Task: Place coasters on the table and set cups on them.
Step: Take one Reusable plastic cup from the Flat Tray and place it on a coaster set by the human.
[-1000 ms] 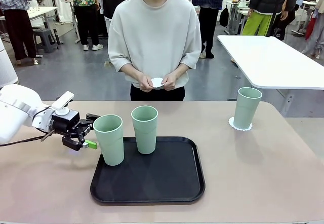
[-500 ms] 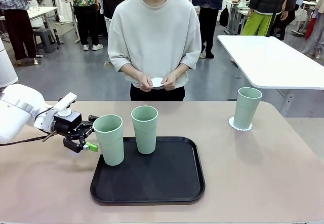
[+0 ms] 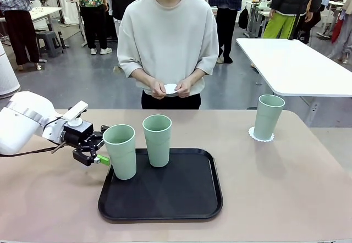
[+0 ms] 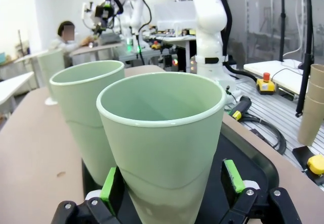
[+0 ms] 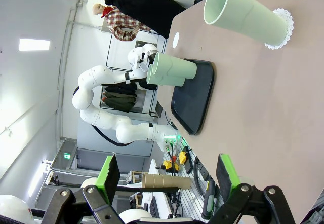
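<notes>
The beige tabletop (image 3: 275, 188) is running out toward a person at 12 o'clock, who is holding a spare coaster (image 3: 171, 89) in both hands. One cup (image 3: 268, 116) is already standing on its coaster (image 3: 254, 134) at 2 o'clock. On the black tray (image 3: 181, 191) at 6 o'clock, the left gripper (image 3: 102, 144) is reaching in from 9 o'clock around the near cup (image 3: 122, 152), with a second cup (image 3: 158, 138) standing just beside it at 1 o'clock. From the left wrist, the left gripper (image 4: 171, 182) is straddling the near cup (image 4: 162, 133) low on its taper, jaws wide and seemingly not squeezing. Closing that low is risking a tipped or slipping tumbler, and any swing is risking a knock to the second cup (image 4: 86, 112). From the right wrist, the right gripper (image 5: 167, 176) is hanging wide open and empty, well apart from the placed cup (image 5: 243, 13) at 1 o'clock.
</notes>
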